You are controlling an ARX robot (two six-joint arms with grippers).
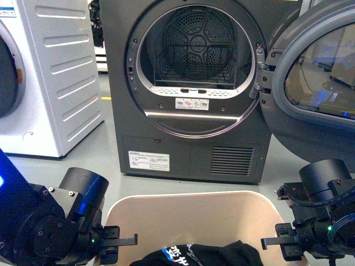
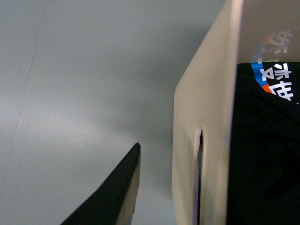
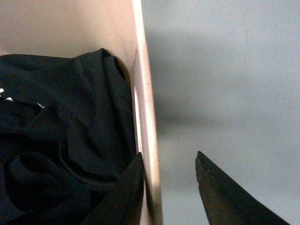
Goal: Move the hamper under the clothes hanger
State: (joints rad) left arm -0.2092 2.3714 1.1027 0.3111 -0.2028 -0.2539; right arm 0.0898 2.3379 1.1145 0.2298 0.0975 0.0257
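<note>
The hamper (image 1: 188, 208), loaded with dark clothes (image 1: 199, 256), sits on the floor (image 1: 94, 166) in front of the open dryer (image 1: 188, 149). My right end effector (image 3: 168, 154) straddles its right wall, jaws apart; the left end effector (image 1: 125, 241) sits beside the left wall, spread unclear. Next, I judge: clamp both, then drag.

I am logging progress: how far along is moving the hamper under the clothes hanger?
Done: nothing yet; the hamper, holding black clothes, sits before the dryer, no hanger in view. In hand: the right hand straddles its wall, open; the left hand is beside the opposite wall. Left: grip, move, place.
</note>
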